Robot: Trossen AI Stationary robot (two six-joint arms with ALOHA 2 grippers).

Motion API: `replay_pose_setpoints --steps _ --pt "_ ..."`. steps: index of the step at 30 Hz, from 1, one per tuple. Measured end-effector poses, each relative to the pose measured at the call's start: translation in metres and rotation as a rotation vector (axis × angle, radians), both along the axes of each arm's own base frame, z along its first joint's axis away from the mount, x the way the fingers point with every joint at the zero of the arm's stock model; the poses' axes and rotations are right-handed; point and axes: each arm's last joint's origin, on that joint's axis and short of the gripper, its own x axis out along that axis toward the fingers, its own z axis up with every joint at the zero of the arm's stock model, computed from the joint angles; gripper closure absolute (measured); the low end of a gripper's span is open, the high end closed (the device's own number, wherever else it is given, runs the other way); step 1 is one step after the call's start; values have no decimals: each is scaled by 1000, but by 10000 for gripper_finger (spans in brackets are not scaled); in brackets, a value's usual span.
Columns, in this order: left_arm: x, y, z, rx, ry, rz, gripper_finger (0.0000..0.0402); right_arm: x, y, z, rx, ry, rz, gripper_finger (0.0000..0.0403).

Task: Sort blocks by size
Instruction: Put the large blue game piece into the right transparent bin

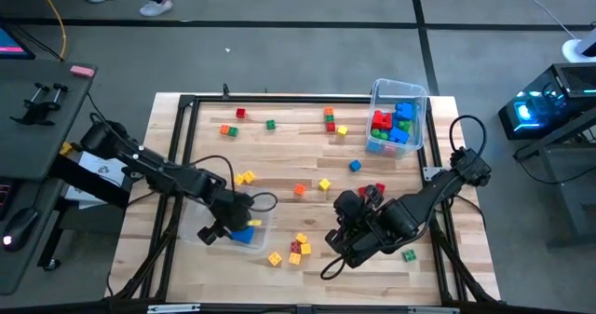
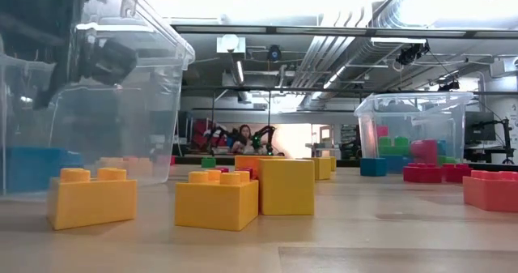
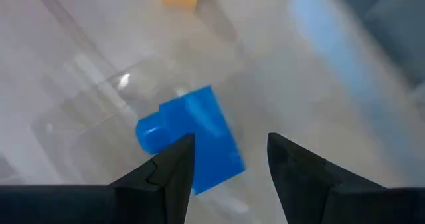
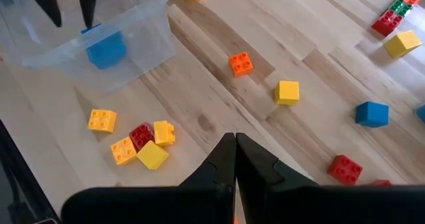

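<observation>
Your left gripper (image 3: 226,161) hangs over the near clear bin (image 1: 216,232), fingers spread and empty, right above the blue brick (image 3: 192,139) lying inside, so I'd guess that bin collects one size. The right gripper (image 4: 236,159) waits over the bench (image 1: 307,165) with fingers pinched together, holding nothing. Most blocks (image 1: 296,247) are scattered loose; the far bin (image 1: 417,95) holds a pile.

Two clear bins (image 1: 420,109) (image 1: 207,232) sit on the wooden table (image 1: 279,160); a pink object (image 1: 83,70), perhaps an eraser, lies aside.
</observation>
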Motion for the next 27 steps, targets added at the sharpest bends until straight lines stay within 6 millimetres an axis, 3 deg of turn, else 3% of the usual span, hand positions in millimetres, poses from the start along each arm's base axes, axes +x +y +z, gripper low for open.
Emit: replay_pose_setpoints --steps 4,20,27 --pt "-3 -3 -8 121 -92 -57 228 0 0 0 -4 2 6 403" --pt "-13 0 -40 151 -227 -155 228 0 0 0 -3 0 5 403" --pt "-16 7 -45 94 -107 64 228 0 0 0 -3 0 5 403"
